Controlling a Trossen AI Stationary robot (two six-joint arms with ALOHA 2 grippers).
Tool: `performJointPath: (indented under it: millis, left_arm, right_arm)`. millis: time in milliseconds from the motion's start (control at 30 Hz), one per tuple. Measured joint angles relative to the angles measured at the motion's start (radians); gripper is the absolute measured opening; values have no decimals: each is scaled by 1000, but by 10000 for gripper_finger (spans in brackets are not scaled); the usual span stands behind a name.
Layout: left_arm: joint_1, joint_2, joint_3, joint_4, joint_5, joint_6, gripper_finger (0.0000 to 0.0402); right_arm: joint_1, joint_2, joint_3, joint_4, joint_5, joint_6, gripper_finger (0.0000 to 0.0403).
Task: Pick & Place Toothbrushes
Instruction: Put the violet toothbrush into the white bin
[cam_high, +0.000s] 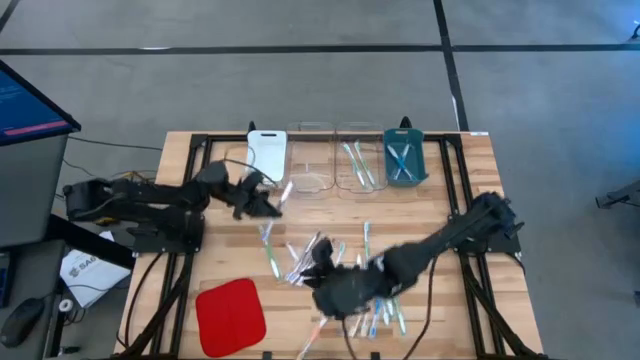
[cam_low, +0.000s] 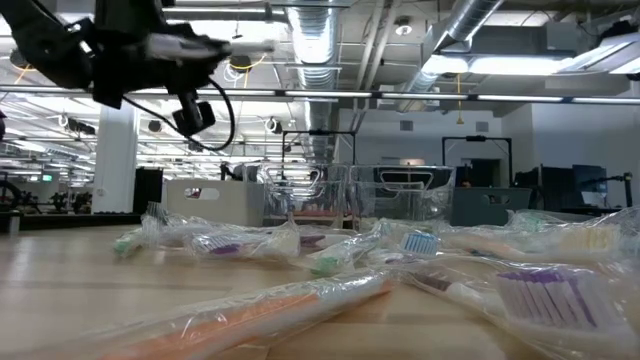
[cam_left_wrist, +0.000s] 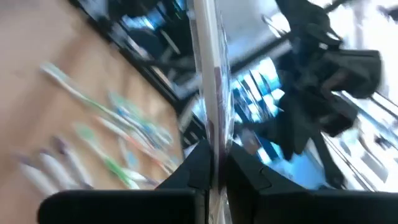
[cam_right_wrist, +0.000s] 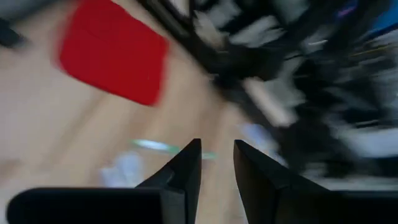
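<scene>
Your left gripper (cam_left_wrist: 214, 163) clamped on wrapped toothbrush (cam_left_wrist: 210, 74) above table (cam_high: 180, 165); right gripper (cam_right_wrist: 216, 163) fingers apart, empty, over toothbrush pile (cam_high: 345, 275)

Around the wooden counter (cam_high: 470, 200) lies a grey concrete floor (cam_high: 300, 90) crossed by dark lines (cam_high: 445, 40). Off the counter's left edge, beyond the left end effector (cam_high: 268, 205), stands a dark monitor (cam_high: 25, 105) with a lit blue screen; a white sheet of paper (cam_high: 85, 272) lies on the floor below it, and a computer mouse on a dark desk. Seen level across the counter, the room behind is a large open hall: silver ventilation ducts (cam_low: 320, 45) and pipes (cam_low: 480, 30) run under the ceiling, long strip lights (cam_low: 520, 65) glow, and a white column (cam_low: 115, 160) rises behind the left end effector.
</scene>
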Motion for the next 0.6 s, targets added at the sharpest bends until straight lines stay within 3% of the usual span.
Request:
performJointPath:
  millis: [133,300,367,467,533,600]
  left_arm:
    - [196,1,45,-88,74,29,17]
    - [369,1,191,-446,85,257,17]
    - [402,1,282,-694,-11,426,17]
    - [417,13,438,-1088,-346,693,17]
    - [417,29,507,-1226,-542,781,17]
    - [438,37,542,-1261,-582,809,17]
  right_arm:
    - [-40,-59,-41,37,-223,64,87]
    - [-44,-136,-223,252,-263,44,87]
    - [-57,-204,-309,352,-260,64,87]
    - [-77,-317,-459,566,-252,107,87]
    - [-81,-389,-570,706,-253,136,87]
    - [-86,-447,-675,857,-257,166,87]
